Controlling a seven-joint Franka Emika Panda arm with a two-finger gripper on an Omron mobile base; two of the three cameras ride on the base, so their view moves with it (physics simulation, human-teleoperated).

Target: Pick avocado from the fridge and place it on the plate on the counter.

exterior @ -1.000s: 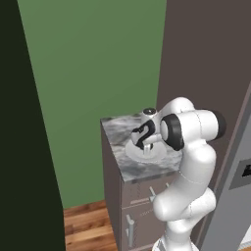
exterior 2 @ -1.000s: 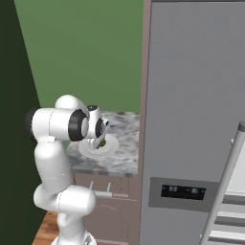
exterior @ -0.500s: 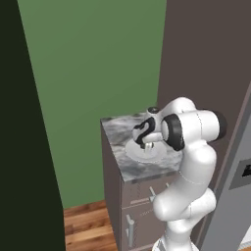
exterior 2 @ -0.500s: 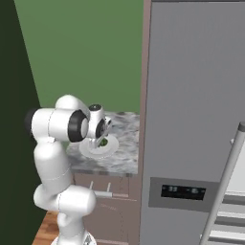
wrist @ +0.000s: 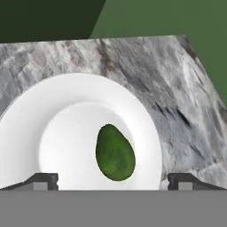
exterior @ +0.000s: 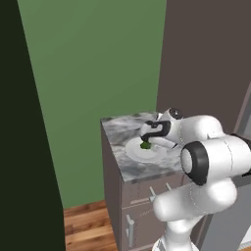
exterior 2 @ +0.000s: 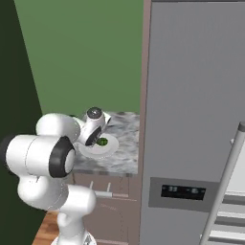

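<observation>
With its two dark fingertips spread wide at the lower corners of the hand view, the pincer (wrist: 113, 181) stands open and grips nothing; the avocado (wrist: 115, 153) lies between the tips and apart from both. Avocado: small, dark green, egg-shaped with the narrow end pointing away from the camera, finely mottled skin, lying flat on its side. It rests inside the plate (wrist: 53, 102), in the shallow well and toward the right-hand side of it as the hand camera sees it. Plate: round, plain white, smooth, with a broad raised rim around a flatter centre. It sits on the table (wrist: 177, 97), a grey-white marbled stone slab with darker veins running across it. In the left base view the pincer (exterior: 147, 140) hangs just over the avocado (exterior: 145, 145), on the plate (exterior: 135, 150) near the middle of the table (exterior: 122, 166); whether a fingertip grazes the fruit there is hard to judge at this size. Below the slab, a brown cabinet front (exterior: 139, 215) with silver bar handles. In the right base view the tall grey fridge (exterior 2: 196, 119) rises just beside the table (exterior 2: 122, 155), smooth-faced, with a small black display panel (exterior 2: 183, 192) and a long vertical bar handle (exterior 2: 225, 184).
</observation>
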